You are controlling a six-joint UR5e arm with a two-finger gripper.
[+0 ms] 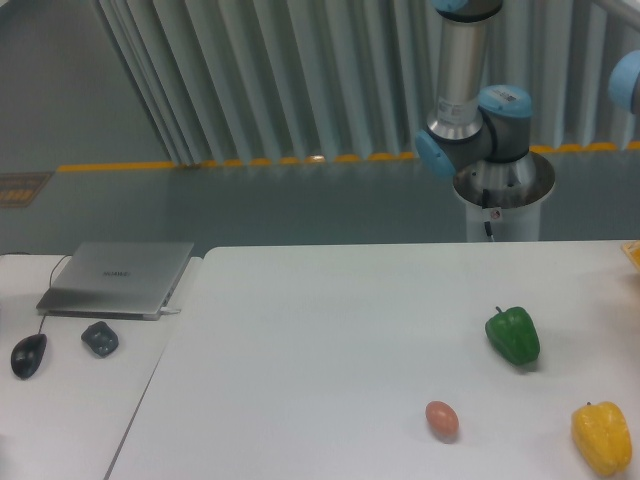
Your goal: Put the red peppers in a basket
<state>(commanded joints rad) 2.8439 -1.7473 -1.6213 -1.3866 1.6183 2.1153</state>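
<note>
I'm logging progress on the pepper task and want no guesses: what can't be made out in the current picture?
- Gripper: out of the camera's view past the right edge; open or shut unknown.
- Red pepper: nowhere in view.
- Basket: not in view.
- Small orange patch: cut off by the right edge; unidentifiable.
- Small dark object beside the mouse: too small to identify.

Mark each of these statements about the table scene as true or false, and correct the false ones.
1. The green pepper lies on the white table. True.
2. The yellow pepper touches the green pepper. False: they lie apart, the yellow one nearer the front right corner.
3. A red pepper lies between the egg-shaped object and the green pepper. False: no red pepper shows in this view.
4. The small pinkish egg-shaped object lies left of the yellow pepper. True.
5. The laptop is open. False: its lid is closed.
6. A dark mouse sits in front of the laptop. True.
</note>
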